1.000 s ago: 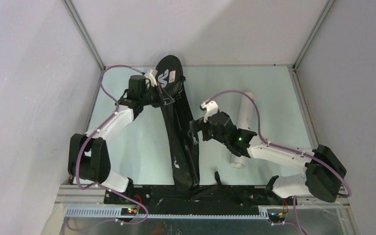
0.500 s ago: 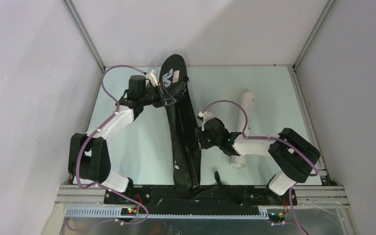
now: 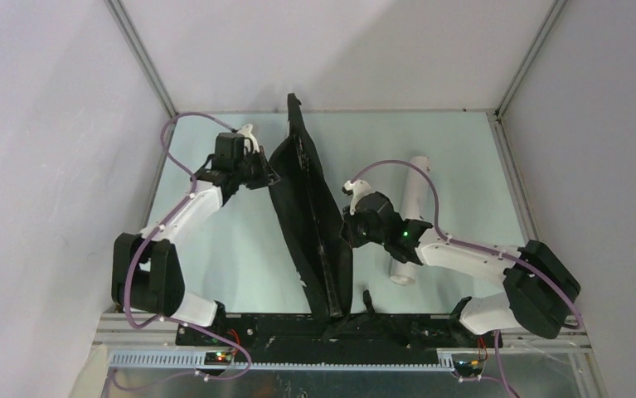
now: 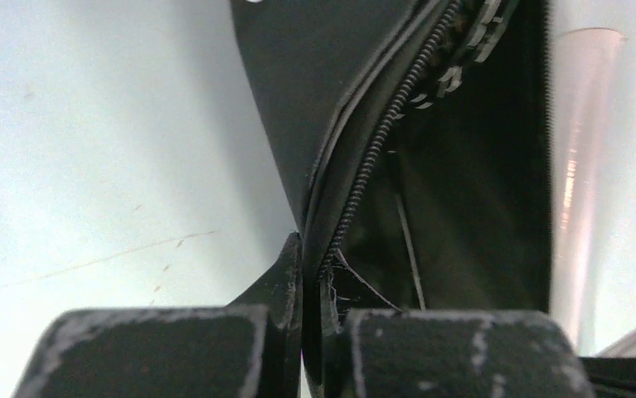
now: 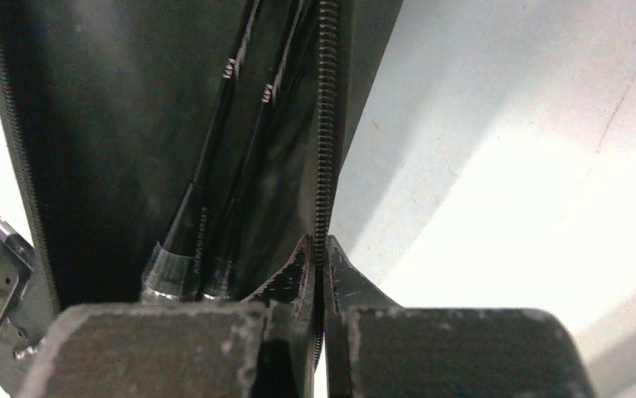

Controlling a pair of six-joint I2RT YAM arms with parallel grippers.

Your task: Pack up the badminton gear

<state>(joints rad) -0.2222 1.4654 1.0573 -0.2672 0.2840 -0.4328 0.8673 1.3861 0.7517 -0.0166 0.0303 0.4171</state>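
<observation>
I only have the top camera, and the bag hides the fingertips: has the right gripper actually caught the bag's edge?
Observer: Yes. In the right wrist view the right gripper is shut on the racket bag at its zipper, whose teeth run up from between the fingertips.
Operator: Are the rackets inside?
Observer: Two racket shafts lie side by side inside the open bag, just left of that zipper.
Operator: And the left side?
Observer: The left gripper is pinched shut on the bag's edge beside the zipper teeth, and the bag gapes open to the right of the pinch.
</observation>
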